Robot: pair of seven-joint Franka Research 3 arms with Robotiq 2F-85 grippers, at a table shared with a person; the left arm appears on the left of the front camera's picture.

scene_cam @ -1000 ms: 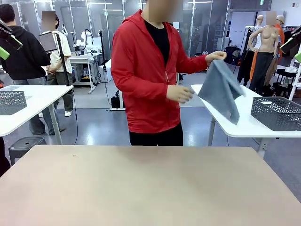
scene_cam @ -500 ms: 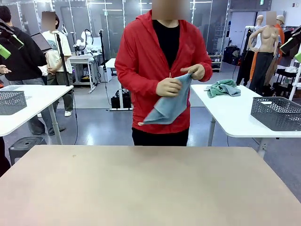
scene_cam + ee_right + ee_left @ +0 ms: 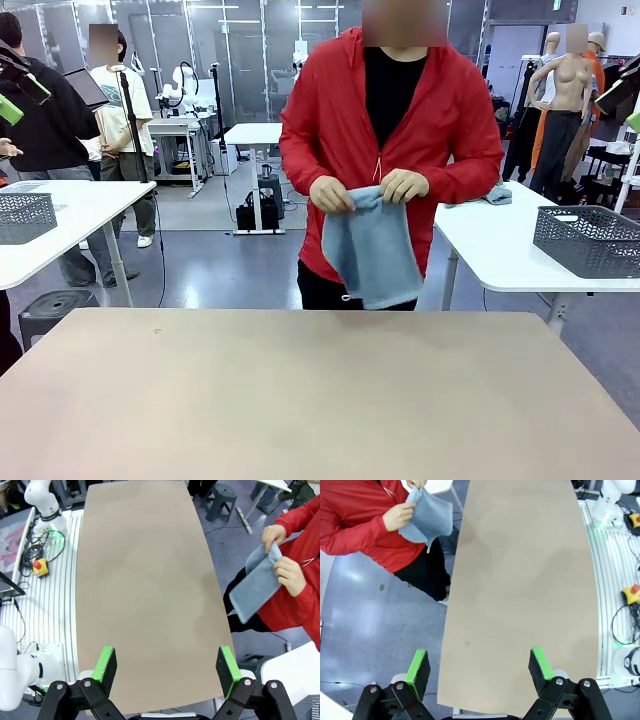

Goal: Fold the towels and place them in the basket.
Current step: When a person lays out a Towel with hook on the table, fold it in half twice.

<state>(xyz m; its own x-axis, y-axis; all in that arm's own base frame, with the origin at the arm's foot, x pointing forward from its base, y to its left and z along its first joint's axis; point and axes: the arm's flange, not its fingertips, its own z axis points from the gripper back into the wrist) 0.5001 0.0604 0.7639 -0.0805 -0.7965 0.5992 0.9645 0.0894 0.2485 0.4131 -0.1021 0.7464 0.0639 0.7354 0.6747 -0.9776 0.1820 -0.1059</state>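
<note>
Open lab floor; tan work table [image 3: 320, 400] takes up the near ground. Person [image 3: 400, 120] in a red jacket stands at the table's far edge. White side table [image 3: 500, 255] sits beyond the work table's far right corner and carries a dark mesh basket [image 3: 588, 240].

Grey-blue towel [image 3: 372, 250] hangs in the air just past the work table's far edge. It is pinched along its top hem by the person's hands [image 3: 332, 193] and is not touching the table top. A bit of green cloth, probably the green towel [image 3: 492, 196], lies beyond the same far right corner, mostly hidden by the person's sleeve.

Left gripper [image 3: 479, 665] hovers above the table's left end and right gripper [image 3: 168, 666] above its right end. Both have jaws spread wide with nothing between them.

Handling (judgement): terry is light, limp, grippy and not fragile, so it will drape and bunch rather than hold shape. Best hold is a corner or hem once it lies flat on the table, pinching the edge.
</note>
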